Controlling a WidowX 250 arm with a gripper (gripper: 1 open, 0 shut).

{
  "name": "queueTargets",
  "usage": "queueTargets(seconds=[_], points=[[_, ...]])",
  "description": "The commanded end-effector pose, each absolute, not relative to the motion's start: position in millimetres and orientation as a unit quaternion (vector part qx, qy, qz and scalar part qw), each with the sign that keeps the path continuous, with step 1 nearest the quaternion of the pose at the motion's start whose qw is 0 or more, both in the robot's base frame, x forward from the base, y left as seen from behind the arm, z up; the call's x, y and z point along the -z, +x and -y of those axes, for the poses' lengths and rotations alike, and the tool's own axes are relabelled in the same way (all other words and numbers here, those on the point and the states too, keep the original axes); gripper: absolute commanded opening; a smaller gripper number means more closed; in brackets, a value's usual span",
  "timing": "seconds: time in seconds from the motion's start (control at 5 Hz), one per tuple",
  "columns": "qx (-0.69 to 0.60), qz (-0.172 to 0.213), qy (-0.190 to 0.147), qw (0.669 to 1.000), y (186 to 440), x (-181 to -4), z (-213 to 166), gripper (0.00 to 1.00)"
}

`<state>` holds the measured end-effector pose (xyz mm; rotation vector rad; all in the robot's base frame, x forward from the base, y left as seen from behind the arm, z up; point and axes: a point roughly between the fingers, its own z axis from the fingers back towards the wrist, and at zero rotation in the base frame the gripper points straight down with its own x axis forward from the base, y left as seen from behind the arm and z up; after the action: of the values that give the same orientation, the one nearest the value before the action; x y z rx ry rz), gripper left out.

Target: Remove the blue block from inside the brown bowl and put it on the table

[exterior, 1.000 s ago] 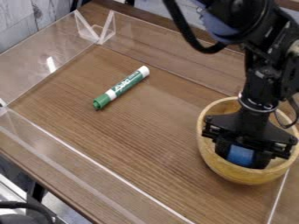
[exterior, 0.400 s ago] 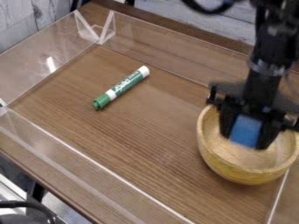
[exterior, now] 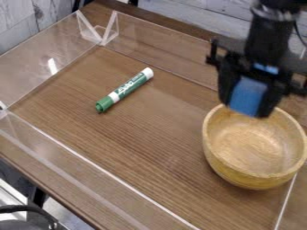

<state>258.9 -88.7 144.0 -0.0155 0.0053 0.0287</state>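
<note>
The blue block [exterior: 247, 97] hangs in the air above the far left rim of the brown bowl [exterior: 254, 169], pinched between the black fingers of my gripper [exterior: 249, 101], which points straight down and is shut on it. The bowl sits at the right side of the table [exterior: 144, 153] and its tan inside shows nothing in it. The arm rises out of the top of the camera view.
A green-and-white marker [exterior: 125, 89] lies at a slant left of centre on the tabletop. Low clear acrylic walls [exterior: 72, 153] border the table, with a clear angled piece [exterior: 96, 29] at the back left corner.
My gripper has risen out of the bowl with the blue block in it and shifted a little toward the bowl's far left rim. The bowl and marker have stayed put.
</note>
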Motion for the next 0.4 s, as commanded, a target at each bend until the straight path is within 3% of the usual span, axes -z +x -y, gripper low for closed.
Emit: queueTargets(seconds=[0.0,0.2], points=[[0.000,0.039,-0.018,0.999,269.6,-171.2,58.9,0.00],[-0.004,0.044,-0.019,0.999,266.9,-170.3,26.2,0.00]])
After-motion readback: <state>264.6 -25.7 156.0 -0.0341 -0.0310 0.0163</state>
